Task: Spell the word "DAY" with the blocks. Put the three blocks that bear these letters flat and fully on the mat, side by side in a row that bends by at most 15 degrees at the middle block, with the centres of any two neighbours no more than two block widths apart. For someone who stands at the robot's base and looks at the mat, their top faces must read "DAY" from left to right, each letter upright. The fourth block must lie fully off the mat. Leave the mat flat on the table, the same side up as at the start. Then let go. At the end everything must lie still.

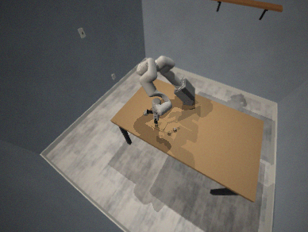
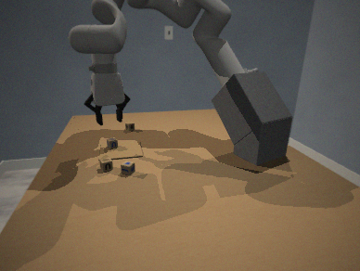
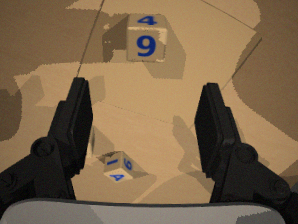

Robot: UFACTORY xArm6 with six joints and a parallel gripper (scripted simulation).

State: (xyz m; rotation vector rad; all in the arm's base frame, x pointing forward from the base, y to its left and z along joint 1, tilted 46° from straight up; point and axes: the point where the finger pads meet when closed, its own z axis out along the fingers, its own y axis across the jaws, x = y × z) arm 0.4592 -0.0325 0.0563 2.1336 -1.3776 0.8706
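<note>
The gripper (image 2: 109,122) (image 3: 145,90) is open and empty, pointing down high above the mat (image 2: 131,149) (image 3: 210,50). A block (image 2: 112,143) (image 3: 146,40) sits on the mat; in the wrist view it shows a blue 9 and a blue 4, ahead of the fingertips. A block (image 2: 127,168) with blue marks and a block (image 2: 106,165) with a dark mark lie off the mat, at its near side in the exterior view. A fourth block (image 2: 130,126) stands beyond the mat. Which faces are the letters on top is unclear.
In the wrist view another block (image 3: 118,166) with blue characters shows low between the fingers, and a sliver of one more is behind the left finger. The grey robot base (image 2: 260,121) stands on the wooden table (image 1: 230,147) (image 2: 195,241). Arm shadows cross the mat area.
</note>
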